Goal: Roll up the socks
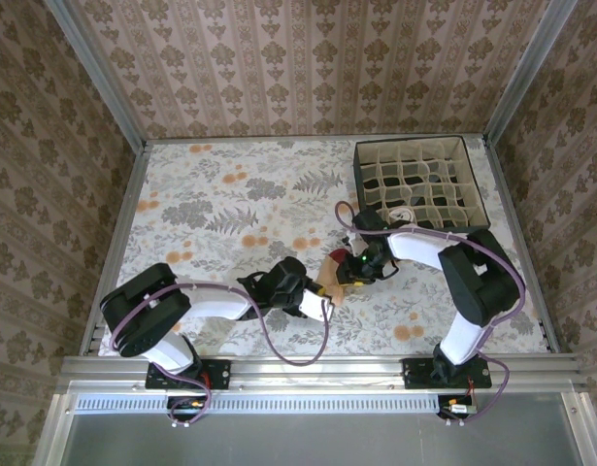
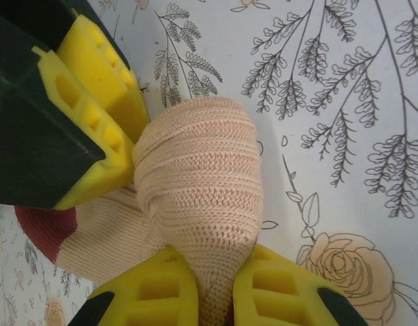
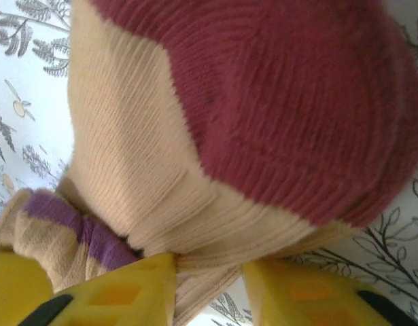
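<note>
A tan sock with maroon patches is bunched into a rounded roll on the flowered table. My left gripper is shut on the roll's narrow end, pinching the knit between its yellow fingers. In the right wrist view the same sock shows a large maroon patch and a purple-striped cuff. My right gripper is open: the fabric lies against one finger, with a gap to the other. Its yellow fingers sit just beside the roll. Both grippers meet at the sock mid-table.
A dark organiser box with many small cells stands at the back right, with a white item in one cell. Metal rails edge the table left and right. The flowered tabletop stretches away to the left and back.
</note>
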Tool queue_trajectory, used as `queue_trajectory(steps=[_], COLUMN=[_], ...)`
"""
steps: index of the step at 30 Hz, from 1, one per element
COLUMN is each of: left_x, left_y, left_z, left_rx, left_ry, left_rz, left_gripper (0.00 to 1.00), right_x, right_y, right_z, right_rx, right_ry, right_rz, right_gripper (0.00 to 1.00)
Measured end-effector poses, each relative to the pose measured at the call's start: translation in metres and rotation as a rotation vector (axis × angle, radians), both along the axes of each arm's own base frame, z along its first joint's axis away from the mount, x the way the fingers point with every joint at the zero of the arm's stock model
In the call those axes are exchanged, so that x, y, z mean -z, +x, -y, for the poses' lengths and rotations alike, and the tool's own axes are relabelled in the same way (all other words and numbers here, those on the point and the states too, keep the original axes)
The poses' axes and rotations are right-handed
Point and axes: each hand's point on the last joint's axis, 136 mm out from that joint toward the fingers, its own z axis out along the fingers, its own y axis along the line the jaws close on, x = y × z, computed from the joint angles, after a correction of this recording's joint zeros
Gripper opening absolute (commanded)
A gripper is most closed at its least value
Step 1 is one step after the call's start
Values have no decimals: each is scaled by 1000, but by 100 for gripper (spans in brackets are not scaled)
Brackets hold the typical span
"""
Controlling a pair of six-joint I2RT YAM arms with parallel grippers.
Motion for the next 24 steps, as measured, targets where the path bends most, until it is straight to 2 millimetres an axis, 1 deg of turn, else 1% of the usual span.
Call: queue_trajectory(steps=[2,4,7,11,15,19,24], left_x=[0,-1,-2,-5,-12,-8,-8], left_y=[-5,-9,-15,-22,-24,-24,-22], left_z=[-1,-3,-9,-12,-10,-7,-3], left_rx=[5,9,10,-2,-22,-65,-130], left_ry=[8,16,32,61,81,102,72], left_rz=[-10,-23,-56,-135,-270,-413,-591], left_gripper=[0,0,0,0,0,0,0], right_x=[1,3,2,2,2,3,3], right_y=[5,7,11,11,10,10,10], right_z=[-2,-5,-13,-24,-32,-34,-34], right_rx=[0,-4,-15,-41,-60,-65,-66], right_ry=[1,4,22,41,61,68,74], right_rz=[1,-9,-21,-36,-48,-52,-41], right_gripper=[16,11,8,7,6,6,6])
